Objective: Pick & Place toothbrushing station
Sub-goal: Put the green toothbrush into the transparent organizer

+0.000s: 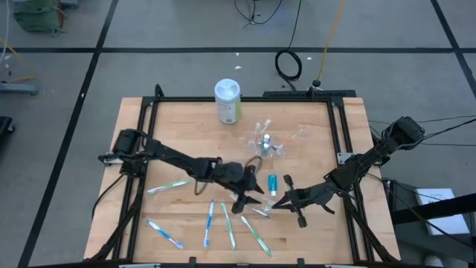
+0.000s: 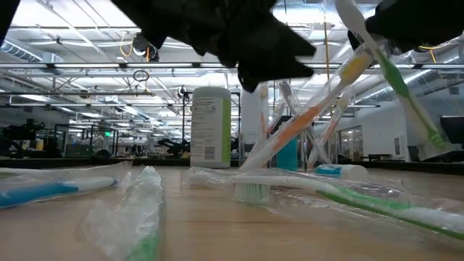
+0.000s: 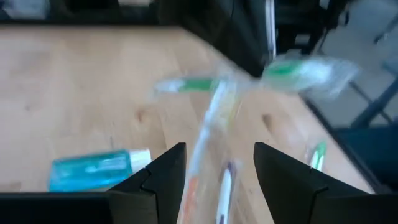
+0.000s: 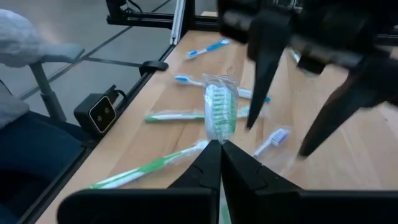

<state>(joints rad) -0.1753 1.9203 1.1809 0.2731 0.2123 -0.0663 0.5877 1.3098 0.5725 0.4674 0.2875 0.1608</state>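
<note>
My right gripper (image 4: 221,144) is shut on a green toothbrush in a clear wrapper; its bristle head (image 4: 221,112) sticks out past the fingertips. The brush shows slanted (image 2: 395,80) in the low view. My left gripper (image 3: 217,162) is open and hangs just left of the right one, above the table's near middle (image 1: 251,199). In its wrist view an orange-handled wrapped toothbrush (image 3: 205,137) shows in the gap between its fingers; whether they touch it I cannot tell. The clear cup (image 1: 265,143), with brushes in it, is at the table's far middle. My right gripper pinches the wrapped green toothbrush between its two fingertips, on the neck just behind the bristle head (image 4: 219,134). The fingers lie along the brush, and the head points away from the wrist. The brush is lifted clear of the table and slants downward (image 2: 428,127).
A teal toothpaste tube (image 1: 273,182) lies just beyond the grippers. Several wrapped toothbrushes lie loose on the near half (image 1: 167,186), (image 1: 163,233), (image 1: 256,237). A white-lidded, green-labelled canister (image 1: 227,100) stands at the far edge. A black frame (image 1: 141,149) borders the wooden table.
</note>
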